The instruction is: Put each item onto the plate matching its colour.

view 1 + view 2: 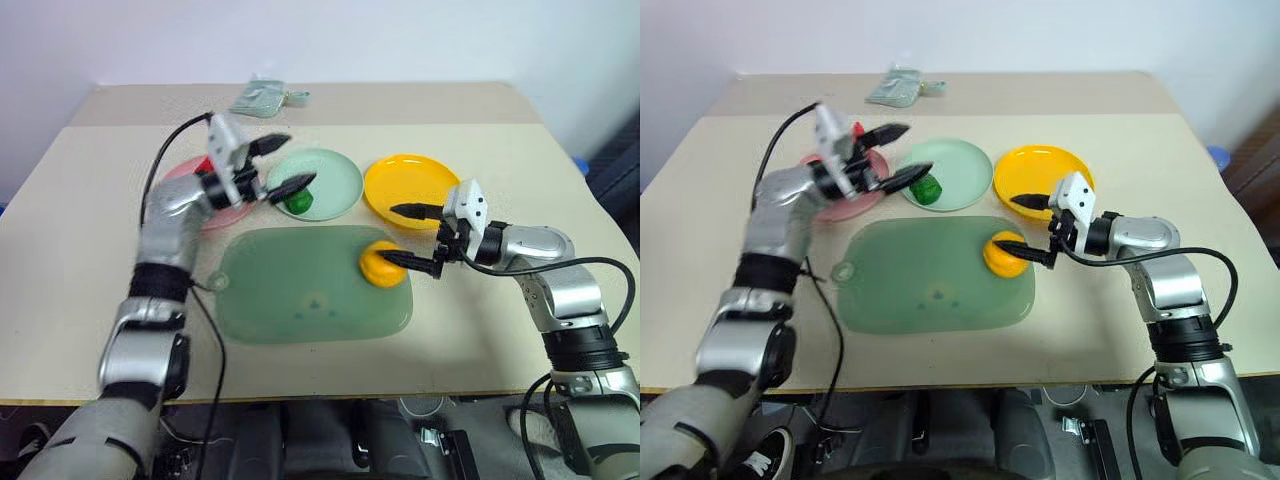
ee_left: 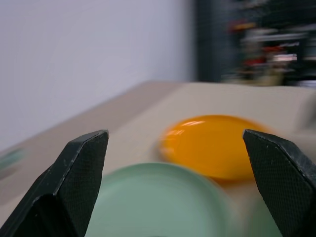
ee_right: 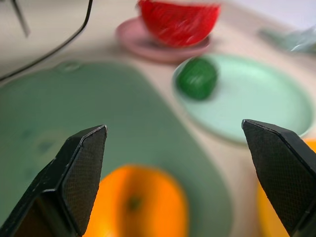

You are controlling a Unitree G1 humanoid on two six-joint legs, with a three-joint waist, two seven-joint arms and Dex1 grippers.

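Observation:
A red watermelon wedge rests on the pale pink plate at the left. The dark green vegetable lies on the mint green plate in the middle. The yellow-orange plate at the right is bare. The orange fruit sits on the right edge of the translucent green mat. My left gripper hovers open over the near-left rim of the green plate, holding nothing. My right gripper stands open just beside and above the orange fruit, its lower finger at the fruit's top.
A crumpled pale green packet lies at the back of the table. A black cable hangs from my left arm across the mat's left edge. The table's front edge runs close below the mat.

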